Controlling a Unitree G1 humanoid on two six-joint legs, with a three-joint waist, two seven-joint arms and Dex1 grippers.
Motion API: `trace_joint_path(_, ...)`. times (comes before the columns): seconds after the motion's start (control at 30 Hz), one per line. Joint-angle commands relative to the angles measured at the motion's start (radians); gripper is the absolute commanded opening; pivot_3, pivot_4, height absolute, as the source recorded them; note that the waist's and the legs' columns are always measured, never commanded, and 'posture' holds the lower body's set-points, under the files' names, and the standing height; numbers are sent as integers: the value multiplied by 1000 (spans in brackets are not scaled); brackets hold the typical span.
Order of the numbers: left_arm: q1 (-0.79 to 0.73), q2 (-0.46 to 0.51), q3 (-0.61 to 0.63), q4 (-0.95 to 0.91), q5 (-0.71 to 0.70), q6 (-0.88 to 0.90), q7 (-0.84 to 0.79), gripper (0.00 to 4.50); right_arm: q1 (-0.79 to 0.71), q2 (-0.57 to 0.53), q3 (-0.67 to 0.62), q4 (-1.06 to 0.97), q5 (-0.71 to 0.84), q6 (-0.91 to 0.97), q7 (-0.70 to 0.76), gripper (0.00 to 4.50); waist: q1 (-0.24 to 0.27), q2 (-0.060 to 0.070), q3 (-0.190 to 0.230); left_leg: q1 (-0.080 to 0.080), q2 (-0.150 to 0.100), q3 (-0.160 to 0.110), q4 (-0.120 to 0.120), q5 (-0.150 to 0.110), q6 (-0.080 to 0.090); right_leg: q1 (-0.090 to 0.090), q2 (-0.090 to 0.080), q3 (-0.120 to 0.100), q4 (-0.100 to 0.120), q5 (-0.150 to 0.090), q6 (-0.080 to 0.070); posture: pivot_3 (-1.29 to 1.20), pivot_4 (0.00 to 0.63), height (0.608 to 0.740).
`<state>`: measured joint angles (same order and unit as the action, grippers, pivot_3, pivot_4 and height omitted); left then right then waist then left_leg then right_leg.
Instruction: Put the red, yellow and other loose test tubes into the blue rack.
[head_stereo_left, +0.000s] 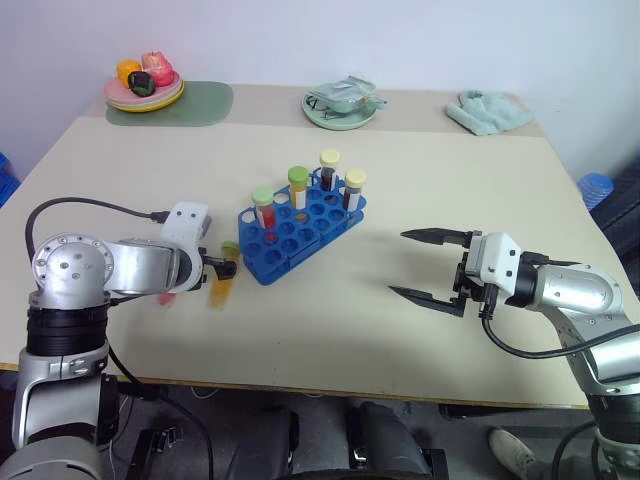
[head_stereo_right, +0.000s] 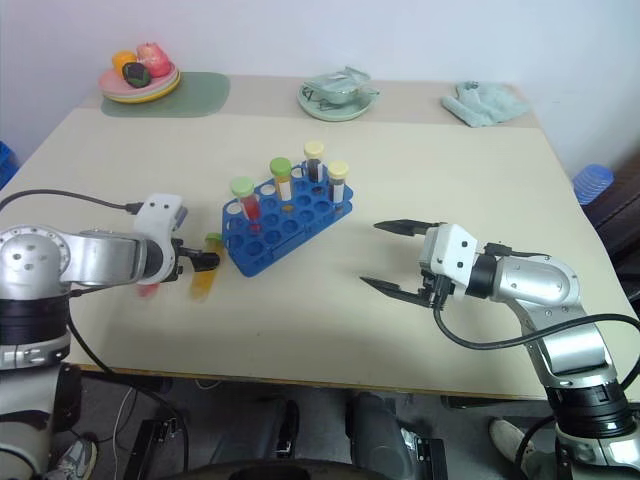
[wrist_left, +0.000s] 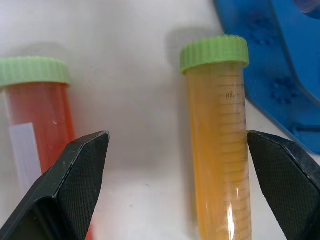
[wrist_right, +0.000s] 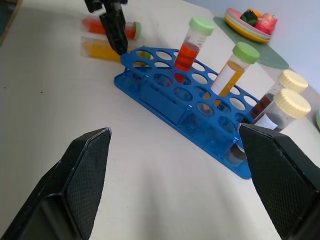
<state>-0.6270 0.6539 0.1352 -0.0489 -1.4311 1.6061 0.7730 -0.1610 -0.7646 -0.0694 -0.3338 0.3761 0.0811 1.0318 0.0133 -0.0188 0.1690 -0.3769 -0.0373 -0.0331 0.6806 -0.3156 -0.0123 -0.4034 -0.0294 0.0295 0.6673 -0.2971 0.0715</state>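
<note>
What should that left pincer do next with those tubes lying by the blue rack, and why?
Probably ease down and close on the yellow tube. The left pincer is open, and that tube lies on the table between its fingers, beside the blue rack. The red tube lies mostly outside them, so it would come after.

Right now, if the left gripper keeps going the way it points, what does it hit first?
Likely the yellow-orange tube lying on the table: it sits between the open fingers of the left gripper, nearer one finger. The red tube lies just outside. Depth is unclear.
</note>
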Motion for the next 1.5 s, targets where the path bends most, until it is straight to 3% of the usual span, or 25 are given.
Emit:
trace_joint_path(0.03, -44, -15, -8, 23, 7, 8, 44, 4236, -3, 0, -21, -40, 16, -3, -11, 4204, 0, 0, 0, 0, 0, 0, 0, 0, 0, 0, 0, 0, 0, 0, 0, 0, 150, 740)
trace_joint_path(0.1, -55, -12, -14, 34, 0, 8, 54, 3593, -7, 0, -18, -48, 18, 5, -16, 4230, 0, 0, 0, 0, 0, 0, 0, 0, 0, 0, 0, 0, 0, 0, 0, 0, 150, 740)
trace_joint_path(0.27, -57, -10, -17, 37, -11, 8, 101, 1157, 18, -9, -34, -45, 17, -10, -4, 4230, -1, 0, 0, 0, 0, 0, 0, 0, 0, 0, 0, 0, 0, 0, 0, 0, 150, 740)
trace_joint_path(0.5, -59, 27, -20, 61, -26, 8, 137, 1157, 12, 2, -27, -49, 15, -5, -19, 4230, -1, 0, 0, 0, 0, 0, 0, 1, -1, 0, 0, 0, 1, 0, 0, 0, 150, 740)
trace_joint_path(0.63, -32, 29, -5, 53, -28, 8, 167, 765, 2, 10, -16, -33, 13, -13, -17, 4230, -1, 0, 0, 0, 0, 0, 1, 1, -1, 0, 0, 0, 1, 0, 0, 0, 150, 740)
trace_joint_path(0.83, 18, 47, 41, -36, -71, -7, 130, 762, -24, 19, -7, -1, 11, -23, -8, 4230, -7, 0, 0, 1, 0, 0, 1, 1, -1, 0, 0, 0, 2, 0, 0, 0, 150, 740)
trace_joint_path(0.93, 58, 97, 91, -194, -129, -75, 11, 762, -35, 22, -2, 21, 7, -35, -1, 4230, -6, 0, 0, 0, 0, 0, 1, 1, -2, 0, 0, 0, 2, 0, 0, 0, 150, 740)
trace_joint_path(1.0, 110, 185, 124, -242, -228, -96, -99, 762, -42, 25, 1, 29, 7, -38, 2, 4230, -7, 0, 0, -1, 0, 0, 1, 1, -2, -2, 0, 0, 1, 0, 0, 0, 150, 740)
trace_joint_path(1.1, 185, 285, 222, -362, -247, -130, -394, 762, -57, 31, 7, 41, 12, -35, 2, 4230, -7, 1, 0, -2, 0, 0, 0, 1, -2, -3, 0, 0, 1, 0, 0, 0, 150, 740)
trace_joint_path(1.13, 206, 310, 229, -401, -211, -141, -487, 762, -61, 31, 6, 48, 13, -37, 5, 4230, -6, 1, 1, -2, 0, 0, 0, 1, -2, -2, 0, 0, 1, 0, -1, 0, 150, 740)
trace_joint_path(1.17, 218, 275, 257, -422, -193, -204, -593, 762, -65, 33, 7, 53, 13, -36, 4, 4230, -2, 2, 1, -2, 0, 0, 0, 1, -2, -2, 0, 0, 0, 0, -1, 0, 150, 740)
trace_joint_path(1.23, 233, 248, 232, -531, 22, -418, -827, 762, -67, 35, 5, 50, 15, -26, -3, 4230, 6, 3, 1, 0, 0, 0, 0, 1, -1, 1, -1, -1, 0, 0, -1, 0, 150, 740)
trace_joint_path(1.3, 257, 227, 161, -593, 250, -616, -951, 762, -61, 33, -4, 37, 20, -10, -13, 4230, 7, 3, 1, -1, 0, 0, 0, 1, -2, 2, -2, -2, -2, 0, -2, 0, 150, 740)
trace_joint_path(1.37, 264, 167, 85, -580, 392, -753, -1016, 762, -52, 31, -13, 26, 22, 1, -24, 4230, 4, 7, 1, 1, 0, 0, 0, 1, -1, 4, -2, -2, -4, 0, -2, 0, 150, 740)
trace_joint_path(1.5, 210, -27, -150, -410, 830, -1158, -1053, 762, -21, 24, -45, -9, 22, 23, -56, 4230, 2, 6, 2, 2, 0, 0, 0, 0, 1, 6, -2, -2, -5, 1, -2, 0, 150, 740)
